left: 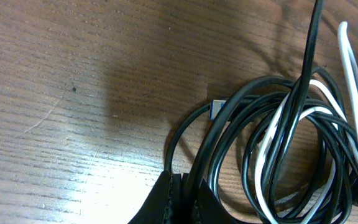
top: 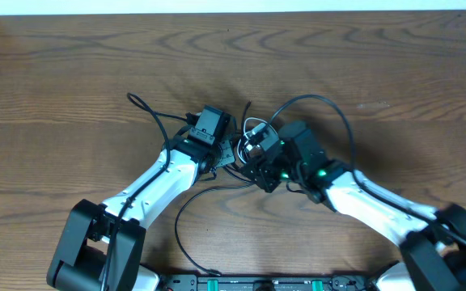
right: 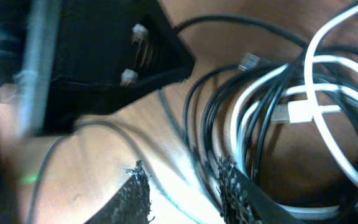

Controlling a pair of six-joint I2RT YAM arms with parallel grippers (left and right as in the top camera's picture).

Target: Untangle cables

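**Both grippers at the knot: work one loop, not the whole bundle.**

Left wrist: your left gripper (left: 184, 196) is pinched tight. Black strands of the cables (left: 304, 93) run straight into its tips, so it looks to have one clamped. The coil lies just ahead and to its right, black loops with a white strand (left: 355, 81) threaded through and a blue-tipped plug (left: 216, 109) ahead. Treat that hold as your anchor. Right wrist: your right gripper (right: 185, 193) stands part open and grips nothing. Black cord lies in the gap, with a white plug (right: 294, 112) ahead and to the right. Pick one outer loop before closing, I'd say. Overhead: the tangle sits between the two grippers on the table (top: 71, 81), with loose loops trailing off either side. Draw apart slowly.
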